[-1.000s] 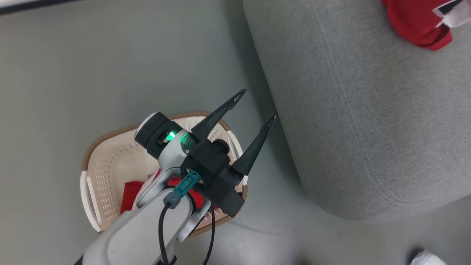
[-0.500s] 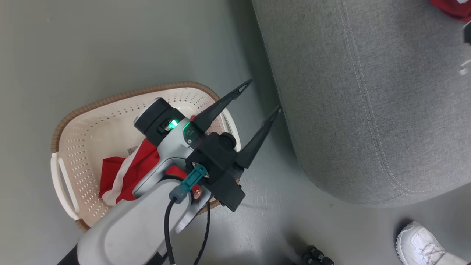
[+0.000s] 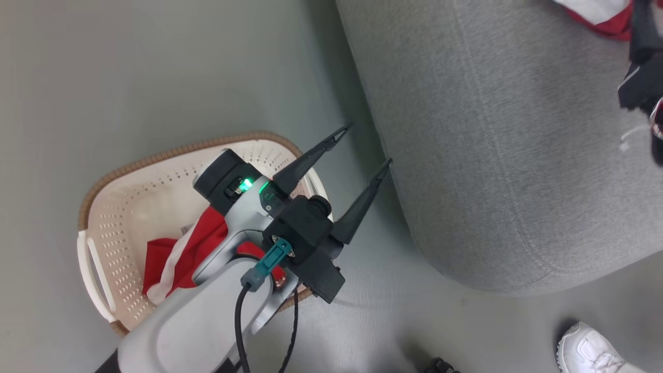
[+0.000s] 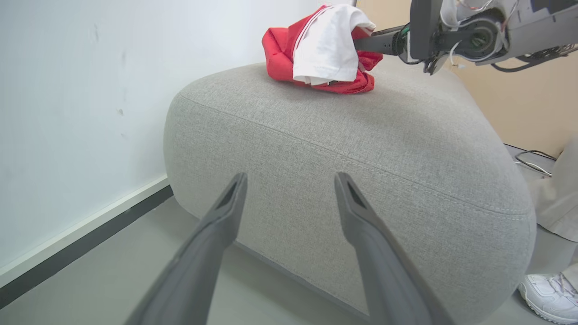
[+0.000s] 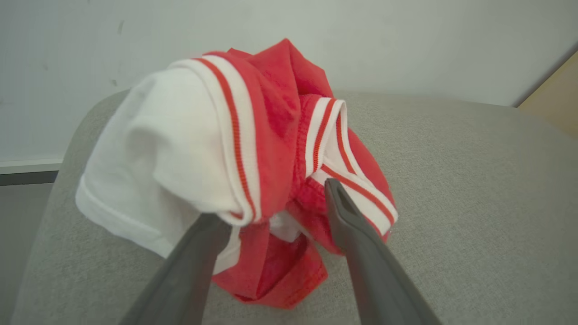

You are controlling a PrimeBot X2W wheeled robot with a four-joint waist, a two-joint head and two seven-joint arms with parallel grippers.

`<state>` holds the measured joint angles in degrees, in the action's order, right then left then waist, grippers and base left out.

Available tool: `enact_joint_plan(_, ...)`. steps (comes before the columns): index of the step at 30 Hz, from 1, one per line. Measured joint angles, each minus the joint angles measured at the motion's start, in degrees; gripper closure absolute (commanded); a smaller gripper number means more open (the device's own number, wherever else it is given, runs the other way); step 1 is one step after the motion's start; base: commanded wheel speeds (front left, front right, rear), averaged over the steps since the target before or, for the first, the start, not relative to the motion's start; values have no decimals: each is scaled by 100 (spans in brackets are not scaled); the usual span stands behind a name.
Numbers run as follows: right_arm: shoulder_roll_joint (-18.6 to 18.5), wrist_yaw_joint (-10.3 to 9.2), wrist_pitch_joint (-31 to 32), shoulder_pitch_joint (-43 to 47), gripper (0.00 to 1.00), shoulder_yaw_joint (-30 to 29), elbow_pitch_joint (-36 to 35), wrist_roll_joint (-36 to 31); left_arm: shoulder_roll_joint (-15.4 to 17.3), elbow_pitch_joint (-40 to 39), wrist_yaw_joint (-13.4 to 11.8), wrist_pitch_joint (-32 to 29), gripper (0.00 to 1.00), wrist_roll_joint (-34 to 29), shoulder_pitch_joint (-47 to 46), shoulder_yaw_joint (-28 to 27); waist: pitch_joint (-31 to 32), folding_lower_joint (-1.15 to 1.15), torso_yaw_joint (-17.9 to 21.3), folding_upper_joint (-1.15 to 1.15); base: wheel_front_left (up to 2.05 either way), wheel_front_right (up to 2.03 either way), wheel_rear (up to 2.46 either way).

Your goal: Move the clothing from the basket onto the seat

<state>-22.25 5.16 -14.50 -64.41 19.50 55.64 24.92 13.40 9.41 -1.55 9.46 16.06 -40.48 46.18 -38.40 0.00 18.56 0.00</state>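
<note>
The cream basket (image 3: 155,158) stands on the floor beside the grey seat (image 3: 492,155) and holds red clothing (image 3: 197,243) with a white stripe. My left gripper (image 3: 366,144) hovers open and empty over the basket's right end, its fingertips close to the seat's side (image 4: 316,149). A red and white jersey (image 4: 325,49) lies bunched on top of the seat. My right gripper (image 5: 273,201) is at the jersey (image 5: 253,135), fingers spread apart. White cloth drapes over the left fingertip, and the right one presses into the red folds.
A person's white shoe (image 3: 585,349) and pale trouser leg (image 4: 555,198) are at the seat's near right corner. A white wall with a dark baseboard (image 4: 81,243) runs left of the seat. A cable (image 4: 533,160) lies on the floor behind it.
The head camera has shifted. My right arm's dark end has come into the upper right beside the jersey, and its fingers have opened. The left gripper stays open over the basket.
</note>
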Motion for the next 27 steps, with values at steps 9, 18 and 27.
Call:
enact_joint_plan(9, -70, 66, -20, 871, 0, 79, -600, -196, -171, 267, -32, 225, 0, 172, 308, -13, 542, 0, -26, 0, 0, 0, 0)
enact_joint_plan(18, 21, 59, -20, 1345, 0, 31, -1335, -280, -314, 488, -119, 383, 0, 489, 570, -297, 1095, -1, -175, 0, 0, 0, 0)
enact_joint_plan(27, 322, -66, -21, 1958, 0, 102, -2002, -396, -345, 844, -294, 478, 0, 798, 935, -760, 1762, -1, -487, 0, 0, 0, 0)
